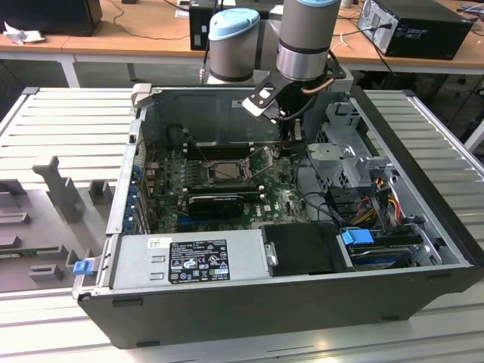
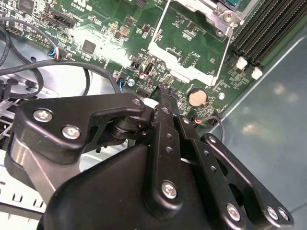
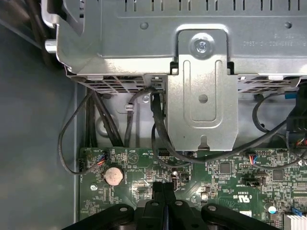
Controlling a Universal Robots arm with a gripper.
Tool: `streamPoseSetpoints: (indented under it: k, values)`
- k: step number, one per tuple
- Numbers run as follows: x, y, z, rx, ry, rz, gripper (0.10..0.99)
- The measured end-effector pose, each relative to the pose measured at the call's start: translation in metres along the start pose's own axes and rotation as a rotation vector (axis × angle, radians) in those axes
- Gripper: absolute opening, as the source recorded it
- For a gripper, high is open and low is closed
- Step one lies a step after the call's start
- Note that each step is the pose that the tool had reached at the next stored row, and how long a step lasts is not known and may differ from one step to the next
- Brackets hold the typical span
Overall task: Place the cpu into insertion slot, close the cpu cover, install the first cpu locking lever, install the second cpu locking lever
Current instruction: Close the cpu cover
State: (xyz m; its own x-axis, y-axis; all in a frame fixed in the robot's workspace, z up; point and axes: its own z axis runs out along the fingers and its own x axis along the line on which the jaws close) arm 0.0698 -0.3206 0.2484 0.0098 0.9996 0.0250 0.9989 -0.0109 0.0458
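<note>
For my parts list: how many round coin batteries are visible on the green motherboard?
1. The coin battery sits near the edge of the motherboard, by the gripper, in both wrist views. The gripper covers part of the board, so another may be hidden.

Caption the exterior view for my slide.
Arm's gripper low inside the open computer case, over the green motherboard, on the exterior view's right of the insertion slot.
</note>
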Motion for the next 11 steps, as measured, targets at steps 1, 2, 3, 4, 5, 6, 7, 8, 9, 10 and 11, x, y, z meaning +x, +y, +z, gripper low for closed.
streamPoseSetpoints:
  k: [1, 2, 3, 4, 5, 6, 7, 8, 9, 10, 11]
  values:
    - [0.0000, -0.0001, 0.0001, 0.000, -0.0001, 0.000, 0.106]
    - [0.0001, -0.0005, 0.0003, 0.000, 0.0007, 0.000, 0.106]
    - [0.0001, -0.0013, 0.0005, 0.000, 0.0020, 0.000, 0.106]
    - [0.0002, -0.0043, 0.0007, 0.000, 0.0076, 0.001, 0.106]
    - [0.0002, -0.0056, 0.0008, 0.000, 0.0153, 0.001, 0.106]
    - [0.0002, -0.0070, 0.0008, 0.000, 0.0211, 0.001, 0.106]
    - [0.0002, -0.0089, 0.0009, 0.001, 0.0271, 0.002, 0.106]
    - [0.0002, -0.0103, 0.0008, 0.001, 0.0305, 0.002, 0.106]
    - [0.0002, -0.0108, 0.0009, 0.001, 0.0317, 0.002, 0.106]
    - [0.0002, -0.0111, 0.0009, 0.001, 0.0322, 0.002, 0.106]
    - [0.0001, -0.0123, 0.0008, 0.001, 0.0324, 0.002, 0.106]
